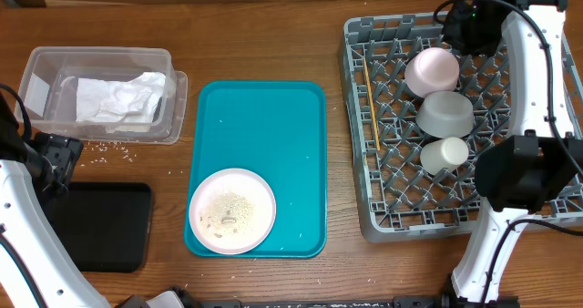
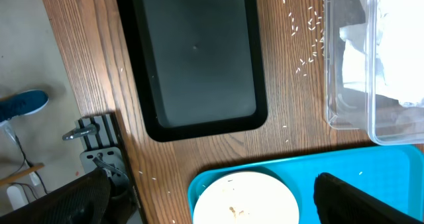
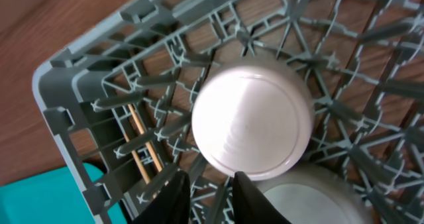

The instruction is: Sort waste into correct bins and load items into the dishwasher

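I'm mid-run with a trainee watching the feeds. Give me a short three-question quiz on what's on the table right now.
1. Multiple choice: how many round vessels sit in the dish rack? A) one B) three C) five
2. True or false: the chopsticks are already in the dish rack.
3. Short answer: which dish is on the teal tray?

Key
1. B: the pink bowl, the grey-green bowl and the white cup.
2. True.
3. The plate, with bits of rice left on it.
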### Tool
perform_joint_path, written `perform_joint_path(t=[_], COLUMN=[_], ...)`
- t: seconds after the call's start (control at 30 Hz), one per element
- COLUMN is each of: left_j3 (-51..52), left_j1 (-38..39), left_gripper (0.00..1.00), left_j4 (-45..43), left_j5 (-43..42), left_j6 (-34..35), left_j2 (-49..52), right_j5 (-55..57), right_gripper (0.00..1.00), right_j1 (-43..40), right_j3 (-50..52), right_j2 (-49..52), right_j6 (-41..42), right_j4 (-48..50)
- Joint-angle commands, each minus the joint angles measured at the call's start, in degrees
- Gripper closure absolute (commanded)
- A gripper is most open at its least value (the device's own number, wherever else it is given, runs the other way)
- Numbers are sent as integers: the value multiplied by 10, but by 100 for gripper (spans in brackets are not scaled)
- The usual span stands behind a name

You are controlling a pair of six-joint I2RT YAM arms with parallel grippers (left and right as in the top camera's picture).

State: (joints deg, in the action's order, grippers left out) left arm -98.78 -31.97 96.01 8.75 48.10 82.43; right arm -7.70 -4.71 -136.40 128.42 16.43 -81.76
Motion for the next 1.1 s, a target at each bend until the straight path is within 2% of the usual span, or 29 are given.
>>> perform_joint_path(t=[0.0,0.07,0.13,0.17,0.23,0.4,0.53,0.7,0.9,0.97,1.0,1.03,1.07], left_j3=[-7,-7,-7,-7,-7,-7,-7,-7,-7,-7,-7,-7,-7], left_j1=[2,2,2,2,2,2,2,2,1,1,1,1,1], left_gripper=[0,0,0,0,0,0,0,0,0,0,0,0,0], left_j4=[-1,-1,-1,-1,-1,-1,-1,0,-1,-1,-1,0,-1], left_j5=[2,2,2,2,2,2,2,2,2,2,2,2,2], left_j6=[8,8,8,8,8,8,8,8,8,8,8,8,8], left_j2=[1,1,1,1,1,1,1,1,1,1,1,1,1], right_j5=[1,2,24,25,34,82,82,81,81,81,80,74,66], right_gripper=[86,92,92,84,83,96,96,96,95,86,78,64,60], right_j1=[5,4,4,5,5,4,4,4,4,4,4,5,5], right_j3=[5,5,7,23,43,139,181,186,152,148,148,148,148], right_j2=[-5,-5,-5,-9,-10,-10,-10,-19,-96,-115,-123,-128,-128], right_j6=[1,1,1,-14,-14,14,14,19,31,31,31,31,31], right_j4=[-39,-90,-153,-153,-153,-153,-153,-148,-146,-137,-125,-102,-87])
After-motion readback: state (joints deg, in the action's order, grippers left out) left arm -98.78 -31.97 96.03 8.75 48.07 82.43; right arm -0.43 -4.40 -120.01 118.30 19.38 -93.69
